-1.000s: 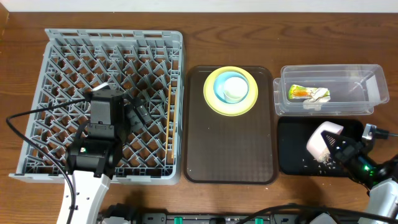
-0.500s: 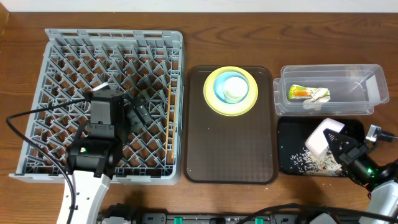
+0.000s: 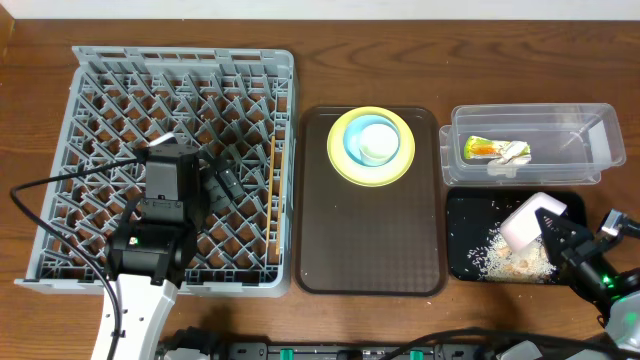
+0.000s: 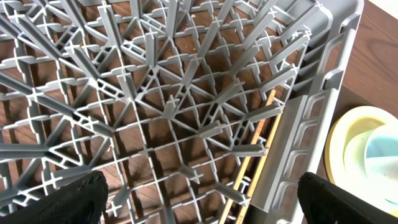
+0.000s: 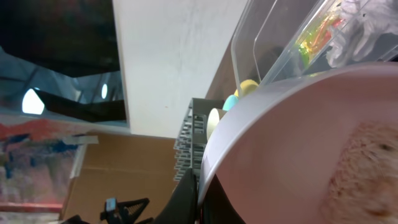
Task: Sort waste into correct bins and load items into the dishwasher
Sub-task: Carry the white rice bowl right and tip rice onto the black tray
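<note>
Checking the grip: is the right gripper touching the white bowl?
Touching. Right wrist view: the rim of the white bowl is pinched by the right gripper.

Left tool [image 4: 200, 200] spread wide; right tool [image 3: 555, 233] apparently clamped.

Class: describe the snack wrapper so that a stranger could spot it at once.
Right of the brown tray stand a clear tub and, nearer, a black tray. The wrapper lies in the tub, yellow-green and orange beside a white paper scrap.
</note>
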### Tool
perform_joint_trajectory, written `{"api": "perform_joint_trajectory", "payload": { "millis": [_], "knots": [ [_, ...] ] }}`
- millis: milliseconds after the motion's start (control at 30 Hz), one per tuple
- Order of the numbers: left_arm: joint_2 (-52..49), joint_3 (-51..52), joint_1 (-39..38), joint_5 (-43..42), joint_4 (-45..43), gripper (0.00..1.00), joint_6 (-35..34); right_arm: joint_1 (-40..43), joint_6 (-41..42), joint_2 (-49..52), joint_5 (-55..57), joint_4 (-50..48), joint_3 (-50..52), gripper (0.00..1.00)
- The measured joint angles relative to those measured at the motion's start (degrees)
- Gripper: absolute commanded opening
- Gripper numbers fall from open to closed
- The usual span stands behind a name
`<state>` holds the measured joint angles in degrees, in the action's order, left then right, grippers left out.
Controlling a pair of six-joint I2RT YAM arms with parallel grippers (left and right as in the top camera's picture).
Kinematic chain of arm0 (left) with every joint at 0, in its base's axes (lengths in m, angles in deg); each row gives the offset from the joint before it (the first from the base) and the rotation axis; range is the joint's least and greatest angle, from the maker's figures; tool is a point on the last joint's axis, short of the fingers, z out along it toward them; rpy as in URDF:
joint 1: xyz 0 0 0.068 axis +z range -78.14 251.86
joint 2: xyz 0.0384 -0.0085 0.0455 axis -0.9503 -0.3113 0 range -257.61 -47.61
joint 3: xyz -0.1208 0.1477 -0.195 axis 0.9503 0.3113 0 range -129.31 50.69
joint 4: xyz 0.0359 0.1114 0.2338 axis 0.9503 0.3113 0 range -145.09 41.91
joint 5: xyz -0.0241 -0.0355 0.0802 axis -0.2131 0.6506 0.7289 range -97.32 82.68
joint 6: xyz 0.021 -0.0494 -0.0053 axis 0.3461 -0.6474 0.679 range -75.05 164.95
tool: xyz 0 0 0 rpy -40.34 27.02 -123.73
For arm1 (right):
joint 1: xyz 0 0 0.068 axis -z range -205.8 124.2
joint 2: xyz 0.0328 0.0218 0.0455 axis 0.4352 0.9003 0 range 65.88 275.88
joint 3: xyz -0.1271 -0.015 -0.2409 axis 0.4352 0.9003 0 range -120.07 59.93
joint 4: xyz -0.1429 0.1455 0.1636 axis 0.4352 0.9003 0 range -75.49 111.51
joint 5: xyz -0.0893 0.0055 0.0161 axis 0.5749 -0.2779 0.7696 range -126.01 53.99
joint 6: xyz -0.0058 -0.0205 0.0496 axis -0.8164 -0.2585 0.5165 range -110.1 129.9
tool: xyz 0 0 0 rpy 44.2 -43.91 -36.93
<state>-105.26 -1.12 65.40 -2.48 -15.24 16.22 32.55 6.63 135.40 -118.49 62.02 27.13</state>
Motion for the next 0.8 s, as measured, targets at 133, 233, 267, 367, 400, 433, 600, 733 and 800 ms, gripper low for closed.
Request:
{"api": "perform_joint_trajectory", "payload": {
  "millis": [133,233,267,367,400,433,600,733,800],
  "knots": [
    [0.00,0.00,0.00,0.00,-0.02,0.99,0.00,0.59,-0.13,2.25,-1.64,-0.15,0.00,0.01],
    [0.00,0.00,0.00,0.00,0.00,0.99,-0.02,0.59,-0.15,2.86,-2.23,-0.79,0.00,0.01],
    [0.00,0.00,0.00,0.00,0.00,0.99,-0.02,0.59,-0.15,2.93,-2.47,-0.79,0.00,0.01],
    [0.00,0.00,0.00,0.00,0.00,0.99,0.00,0.61,-0.13,2.97,-3.39,1.75,0.02,0.01],
    [0.00,0.00,0.00,0.00,0.00,0.99,-0.02,0.61,-0.11,2.97,-3.58,1.95,0.02,0.01],
    [0.00,0.00,0.00,0.00,0.00,0.99,0.00,0.63,-0.11,2.97,-3.76,1.57,0.02,0.01],
    [0.00,0.00,0.00,0.00,0.00,0.99,0.00,0.68,0.31,2.99,-4.35,1.86,0.04,0.01],
    [0.00,0.00,0.00,0.00,0.00,0.99,-0.02,0.68,0.55,2.99,-4.55,2.62,0.04,0.01],
    [0.00,0.00,0.00,0.00,0.00,0.99,-0.02,0.68,0.79,2.99,-4.57,4.42,0.07,0.01]
  ]
}}
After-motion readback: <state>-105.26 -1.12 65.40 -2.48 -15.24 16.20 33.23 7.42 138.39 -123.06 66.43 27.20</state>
